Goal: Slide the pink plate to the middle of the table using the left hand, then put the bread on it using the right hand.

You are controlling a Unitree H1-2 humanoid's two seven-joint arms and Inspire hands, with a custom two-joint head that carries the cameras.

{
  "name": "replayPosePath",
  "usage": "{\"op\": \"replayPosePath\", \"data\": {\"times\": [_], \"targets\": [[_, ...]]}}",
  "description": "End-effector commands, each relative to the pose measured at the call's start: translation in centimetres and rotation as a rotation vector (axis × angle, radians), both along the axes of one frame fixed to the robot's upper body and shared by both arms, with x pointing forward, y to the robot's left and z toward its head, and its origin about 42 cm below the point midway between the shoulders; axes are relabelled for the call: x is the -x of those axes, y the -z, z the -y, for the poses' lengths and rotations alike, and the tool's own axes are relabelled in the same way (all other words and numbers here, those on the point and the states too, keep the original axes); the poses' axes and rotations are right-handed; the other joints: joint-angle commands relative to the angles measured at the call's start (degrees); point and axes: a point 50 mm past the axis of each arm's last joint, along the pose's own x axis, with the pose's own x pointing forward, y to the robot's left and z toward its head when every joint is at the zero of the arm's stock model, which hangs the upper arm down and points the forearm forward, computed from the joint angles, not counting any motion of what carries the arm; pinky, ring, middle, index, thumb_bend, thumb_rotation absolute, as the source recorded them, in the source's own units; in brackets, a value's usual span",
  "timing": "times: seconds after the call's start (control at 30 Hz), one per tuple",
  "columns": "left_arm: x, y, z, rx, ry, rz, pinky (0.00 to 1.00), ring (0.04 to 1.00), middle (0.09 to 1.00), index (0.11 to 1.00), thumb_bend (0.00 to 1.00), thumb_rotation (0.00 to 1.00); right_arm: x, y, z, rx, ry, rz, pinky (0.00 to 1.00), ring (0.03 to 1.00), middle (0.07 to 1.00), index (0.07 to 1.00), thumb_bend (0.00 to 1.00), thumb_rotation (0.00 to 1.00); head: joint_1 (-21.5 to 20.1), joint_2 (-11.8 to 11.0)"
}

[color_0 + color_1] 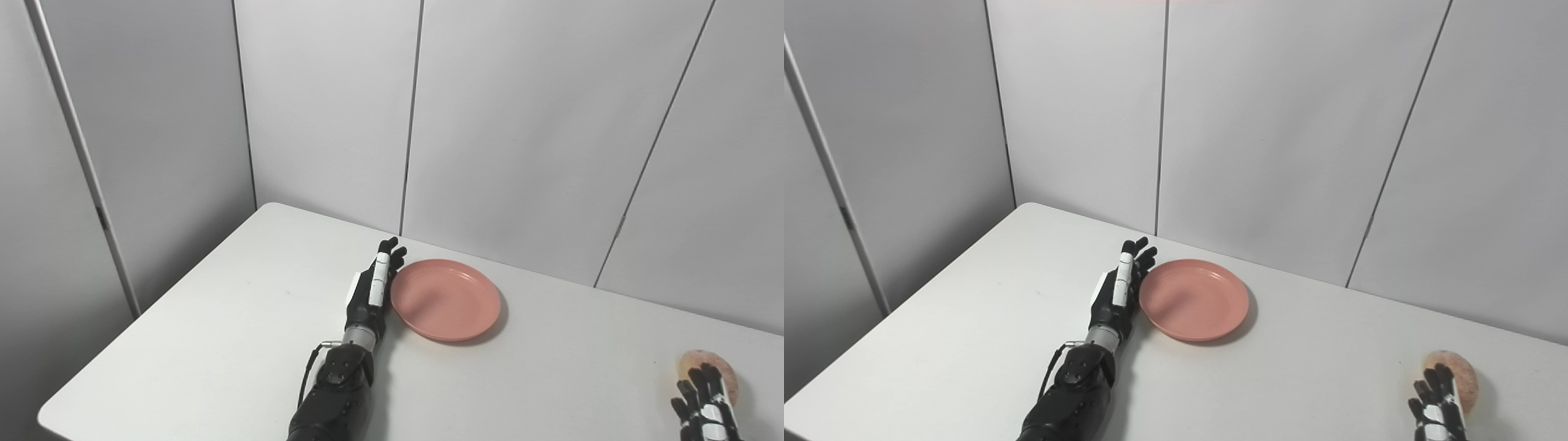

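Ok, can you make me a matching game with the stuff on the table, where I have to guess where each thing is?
Things:
1. pink plate
2. bread
3. left hand
4. right hand

Places:
a. flat along the plate's left rim, fingers straight
b. near the table's far edge, with nothing on it
c. bottom right corner of the picture, right by the bread
d. far right of the table, just behind the fingers of a hand

Pairs: 1-b, 2-d, 3-a, 4-c

Lab booth: bare white table (214, 343), grey partition panels (324, 110).
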Motion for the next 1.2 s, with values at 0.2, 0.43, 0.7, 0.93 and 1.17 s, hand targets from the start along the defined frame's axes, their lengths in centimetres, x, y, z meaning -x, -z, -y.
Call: {"op": "replayPosePath", "data": {"times": [0.2,0.43,0.7,0.93,1.17], "targets": [[0.2,0.9,2.3,-0.002,0.092,-0.029,0.98,0.947,0.912,0.904,0.87,1.0,-1.5,-0.4,-0.8,-0.001,-0.009,0.084,1.0,0.972,0.967,0.986,0.61,0.81,-6.72,1.71],[0.5,0.6,2.9,0.032,0.149,-0.025,0.98,0.943,0.913,0.902,0.86,1.0,-1.3,-0.4,-2.2,0.017,0.012,0.094,1.0,0.94,0.944,0.973,0.62,0.81,-12.3,3.51],[0.6,0.4,3.2,0.015,0.192,-0.038,0.98,0.942,0.916,0.91,0.84,1.0,-1.5,-0.6,-3.9,0.027,0.013,0.105,1.0,0.924,0.941,0.97,0.57,0.8,-18.82,5.64],[0.7,0.4,3.4,0.012,0.225,-0.042,0.98,0.945,0.915,0.909,0.83,1.0,-1.9,-0.6,-5.2,0.024,0.012,0.107,0.99,0.917,0.931,0.971,0.59,0.79,-23.97,6.29],[0.7,0.5,3.9,-0.018,0.247,-0.038,0.97,0.938,0.913,0.904,0.85,1.0,-2.3,-0.8,-6.1,0.018,0.008,0.095,1.0,0.932,0.939,0.977,0.59,0.77,-26.52,7.14]]}}
